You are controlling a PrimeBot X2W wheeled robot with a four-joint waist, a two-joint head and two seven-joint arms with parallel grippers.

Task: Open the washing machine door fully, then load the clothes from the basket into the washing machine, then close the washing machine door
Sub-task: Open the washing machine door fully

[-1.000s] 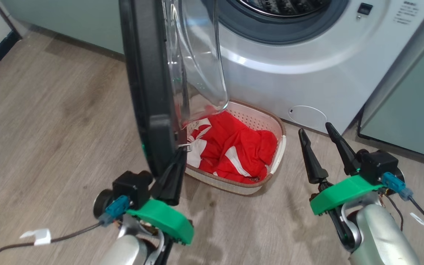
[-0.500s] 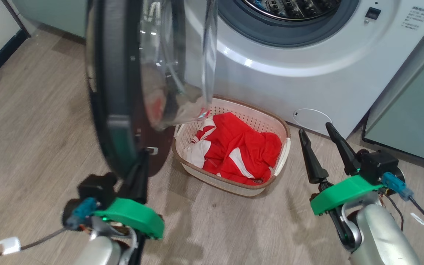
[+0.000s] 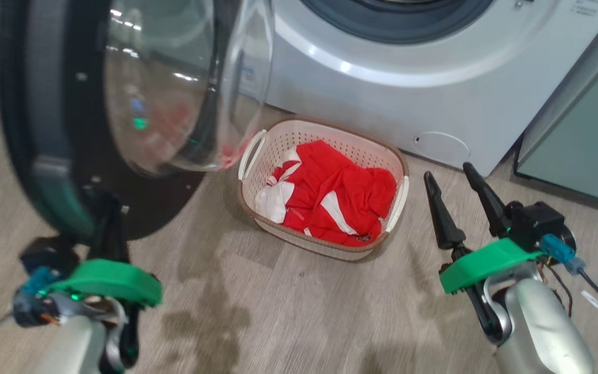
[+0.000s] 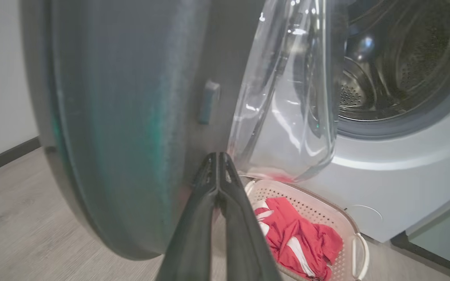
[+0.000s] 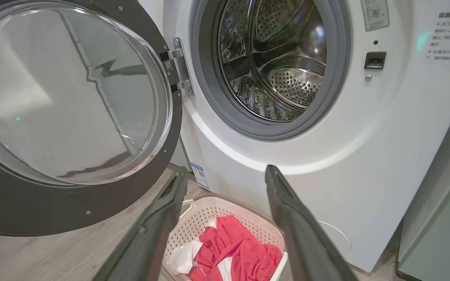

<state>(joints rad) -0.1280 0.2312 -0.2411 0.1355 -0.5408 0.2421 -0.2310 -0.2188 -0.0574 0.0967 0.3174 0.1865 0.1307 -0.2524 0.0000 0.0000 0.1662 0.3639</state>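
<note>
Head view is showing the washer (image 3: 382, 98) standing on a wood floor (image 3: 278, 311), with a pale green cabinet (image 3: 579, 130) standing just beside it on the right. Right wrist view is looking straight into the steel drum (image 5: 279, 70), which is lying open inside the grey seal (image 5: 209, 101). The door (image 3: 16, 114) is hanging swung out to the left of the opening on its hinge (image 5: 180, 66). Its inner side, with the bulging glass bowl (image 5: 68, 93), is facing the right wrist camera, and its black rim is showing blurred in head view. The basket (image 3: 330, 143) is sitting on the floor in front of the washer, below the opening and just right of the door's lower edge. The clothes (image 3: 340, 202) are lying crumpled inside the basket, red with white stripes. The left pincer (image 4: 218, 158) is reaching up at the door's bottom edge with its two fingers pressed together and nothing showing between them. Its tips are showing against the door's dark inner face, but I cannot tell whether they are touching it. The right pincer (image 3: 447, 170) is hovering over the floor just right of the basket, touching nothing, its fingers spread apart.
</note>
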